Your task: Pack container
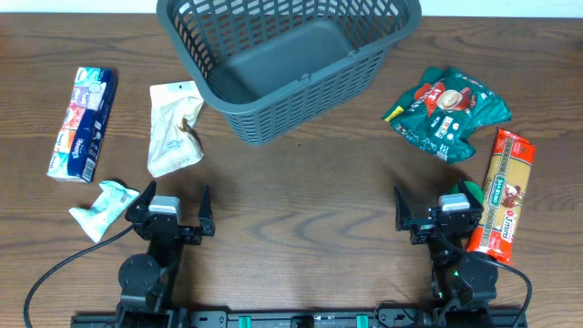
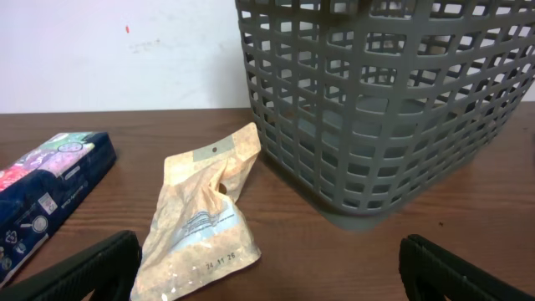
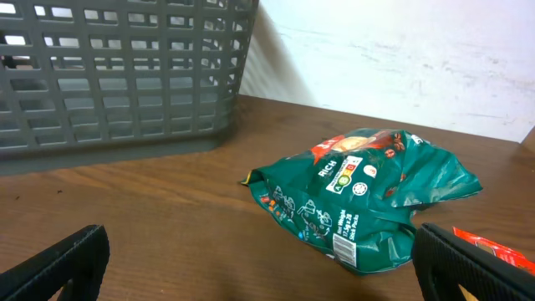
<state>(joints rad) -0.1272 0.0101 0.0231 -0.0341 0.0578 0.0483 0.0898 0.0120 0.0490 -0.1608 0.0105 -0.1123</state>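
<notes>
The dark grey slotted basket stands at the back middle of the table with nothing inside; it also shows in the left wrist view and the right wrist view. A beige pouch lies left of it, seen too in the left wrist view. A green packet lies right of it, also in the right wrist view. My left gripper is open and empty near the front edge. My right gripper is open and empty at the front right.
A blue multi-pack lies at the far left. A small pale green packet lies beside my left gripper. A red and orange pasta packet lies at the right, next to my right gripper. Cables run off the front left.
</notes>
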